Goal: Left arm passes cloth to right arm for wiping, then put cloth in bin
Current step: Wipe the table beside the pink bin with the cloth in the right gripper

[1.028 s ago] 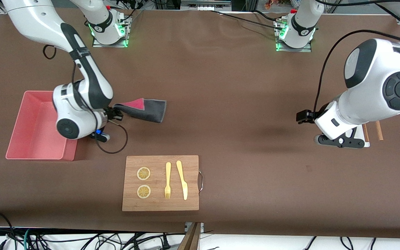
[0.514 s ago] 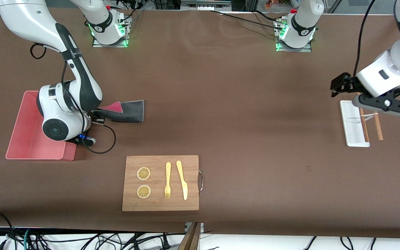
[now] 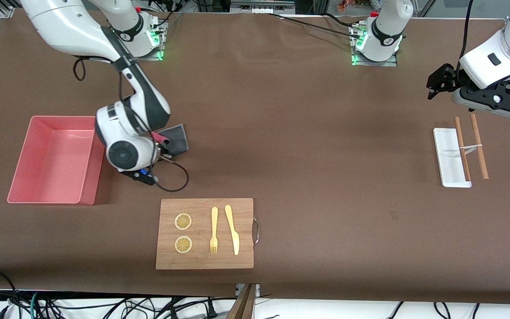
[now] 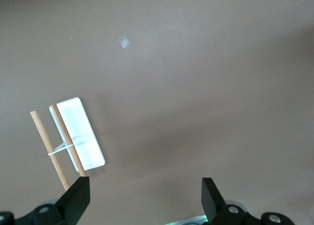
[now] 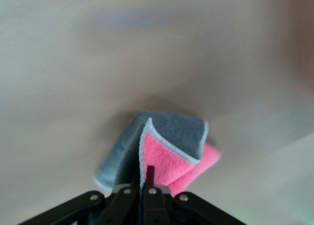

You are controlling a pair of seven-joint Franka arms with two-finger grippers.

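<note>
The cloth (image 3: 174, 138) is folded, dark grey outside and crimson-pink inside. It hangs from my right gripper (image 3: 161, 141) beside the bin (image 3: 51, 158), toward the middle of the table. In the right wrist view my right gripper (image 5: 144, 178) is shut on the cloth (image 5: 169, 146) at its edge. The bin is salmon-pink and holds nothing. My left gripper (image 3: 437, 82) is open and empty, raised over the left arm's end of the table. In the left wrist view its fingers (image 4: 78, 198) stand wide apart over bare table.
A wooden cutting board (image 3: 205, 233) with two lemon slices, a fork and a knife lies nearer the front camera than the cloth. A white tray (image 3: 450, 157) with two wooden sticks (image 3: 469, 146) across it lies under the left arm; both show in the left wrist view (image 4: 78, 134).
My right gripper swung with the cloth toward the bin, then back toward the table's middle; the cloth now bunches up. My left arm rose and drew back from the white tray.
</note>
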